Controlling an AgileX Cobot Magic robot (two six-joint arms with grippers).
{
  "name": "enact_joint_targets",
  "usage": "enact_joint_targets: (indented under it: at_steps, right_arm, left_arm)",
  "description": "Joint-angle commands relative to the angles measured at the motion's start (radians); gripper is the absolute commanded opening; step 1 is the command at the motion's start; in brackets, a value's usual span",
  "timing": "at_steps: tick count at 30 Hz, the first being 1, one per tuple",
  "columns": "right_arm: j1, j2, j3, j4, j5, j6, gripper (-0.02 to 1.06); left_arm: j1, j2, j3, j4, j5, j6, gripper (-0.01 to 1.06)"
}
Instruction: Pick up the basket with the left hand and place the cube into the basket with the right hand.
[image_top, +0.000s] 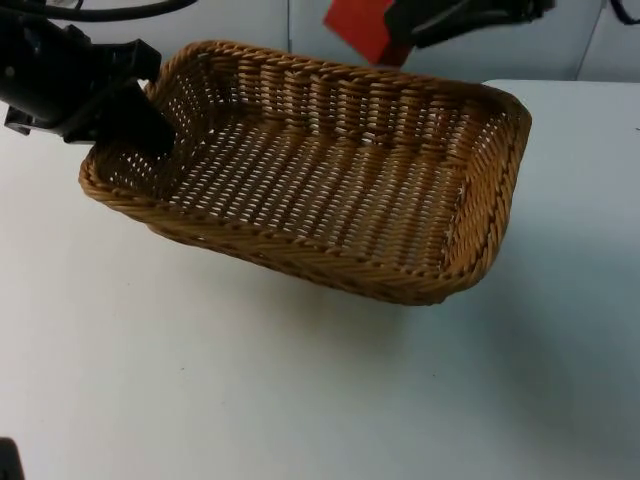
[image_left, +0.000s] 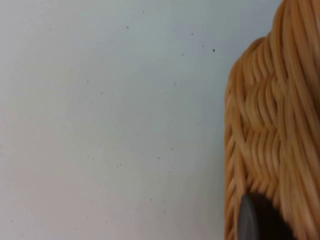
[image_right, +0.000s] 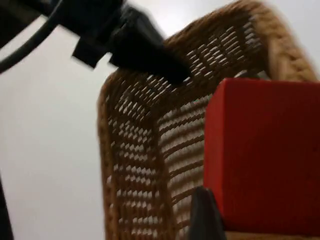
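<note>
Left gripper (image_top: 150, 120) clamped on wicker basket (image_top: 330, 180) short-end rim, basket lifted, tilted above white table (image_top: 300, 400). Right gripper (image_top: 400, 35) grasping red cube (image_top: 365, 28) above basket's far rim, near grey partition wall (image_top: 250, 22). Table speckled with dark dots.

Matte black left gripper (image_top: 150, 125) with blocky angular housing; right gripper (image_top: 400, 35) also black, with rounded dark fingertips (image_right: 202, 220).

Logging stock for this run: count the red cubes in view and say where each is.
1. The red plastic cube is held in the right hand, above the far rim of the brown woven wicker basket, which the left hand holds.
</note>
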Motion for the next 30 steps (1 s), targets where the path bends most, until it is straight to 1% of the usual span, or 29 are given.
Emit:
enact_joint_targets:
  at_steps: [1, 3, 4, 5, 7, 8, 9, 10, 11, 12, 13, 14, 18, 19, 20, 21, 22, 23, 25, 26, 27, 28, 29, 30]
  right_arm:
    - [0.084, 0.003, -0.007, -0.108, -0.010, 0.066, 0.00]
    - [0.157, 0.015, -0.007, -0.191, -0.072, 0.108, 0.00]
    - [0.157, 0.015, -0.007, -0.191, -0.072, 0.108, 0.00]
    - [0.179, 0.021, -0.007, -0.233, -0.119, 0.139, 0.00]
    - [0.213, 0.034, -0.007, -0.327, -0.217, 0.272, 0.00]
    - [0.217, 0.039, -0.007, -0.376, -0.255, 0.314, 0.00]
    - [0.217, 0.039, -0.007, -0.376, -0.255, 0.314, 0.00]
    - [0.217, 0.044, -0.007, -0.420, -0.271, 0.356, 0.01]
    - [0.217, 0.047, -0.007, -0.448, -0.275, 0.386, 0.05]
    - [0.212, 0.047, -0.007, -0.474, -0.277, 0.406, 0.13]
    - [0.212, 0.047, -0.007, -0.476, -0.273, 0.406, 0.21]
    - [0.212, 0.047, -0.007, -0.476, -0.273, 0.406, 0.21]
    - [0.212, 0.047, -0.007, -0.467, -0.273, 0.400, 0.64]
    - [0.212, 0.047, -0.007, -0.452, -0.268, 0.379, 0.74]
    - [0.212, 0.047, -0.007, -0.452, -0.268, 0.379, 0.74]
    - [0.212, 0.047, -0.007, -0.431, -0.262, 0.357, 0.81]
    - [0.212, 0.047, -0.007, -0.408, -0.257, 0.325, 0.86]
    - [0.212, 0.040, -0.007, -0.400, -0.257, 0.313, 0.88]
    - [0.212, 0.031, -0.015, -0.398, -0.257, 0.313, 0.87]
    - [0.212, 0.023, -0.032, -0.401, -0.239, 0.313, 0.85]
    - [0.211, 0.016, -0.058, -0.401, -0.213, 0.313, 0.76]
    - [0.207, 0.000, -0.112, -0.414, -0.170, 0.313, 0.52]
    - [0.207, 0.000, -0.112, -0.414, -0.170, 0.313, 0.52]
    - [0.202, -0.012, -0.146, -0.426, -0.139, 0.315, 0.33]
  left_arm:
    - [0.003, -0.009, 0.000, -0.041, 0.030, -0.011, 0.00]
    - [0.003, -0.009, 0.000, -0.046, 0.030, -0.011, 0.00]
    - [0.003, -0.009, 0.000, -0.046, 0.030, -0.011, 0.00]
    - [0.003, -0.009, 0.000, -0.051, 0.030, -0.011, 0.00]
    - [0.003, -0.009, 0.000, -0.055, 0.030, -0.011, 0.00]
    - [0.003, -0.009, 0.000, -0.056, 0.032, -0.011, 0.00]
    - [0.003, -0.009, 0.000, -0.056, 0.032, -0.011, 0.00]
    - [0.003, -0.009, 0.000, -0.056, 0.037, -0.011, 0.00]
    - [0.003, -0.009, 0.000, -0.056, 0.040, -0.011, 0.00]
    - [0.003, -0.009, 0.000, -0.056, 0.042, -0.011, 0.00]
    - [0.003, -0.009, 0.000, -0.056, 0.044, -0.011, 0.00]
    - [0.003, -0.009, 0.000, -0.056, 0.044, -0.011, 0.00]
    - [0.003, -0.009, 0.000, -0.056, 0.058, -0.011, 0.00]
    - [0.003, -0.009, 0.000, -0.056, 0.058, -0.011, 0.00]
    - [0.003, -0.009, 0.000, -0.056, 0.058, -0.011, 0.00]
    - [0.003, -0.009, 0.000, -0.056, 0.058, -0.011, 0.00]
    - [0.003, -0.009, 0.000, -0.056, 0.058, -0.011, 0.00]
    - [0.003, -0.009, 0.000, -0.056, 0.058, -0.011, 0.00]
    - [0.003, -0.009, 0.000, -0.056, 0.058, -0.011, 0.00]
    - [0.003, -0.009, 0.000, -0.056, 0.058, -0.011, 0.00]
    - [0.003, -0.009, 0.000, -0.056, 0.058, -0.011, 0.00]
    - [0.003, -0.009, 0.000, -0.056, 0.058, -0.011, 0.00]
    - [0.003, -0.009, 0.000, -0.056, 0.058, -0.011, 0.00]
    - [0.003, -0.009, 0.000, -0.058, 0.059, -0.011, 0.00]
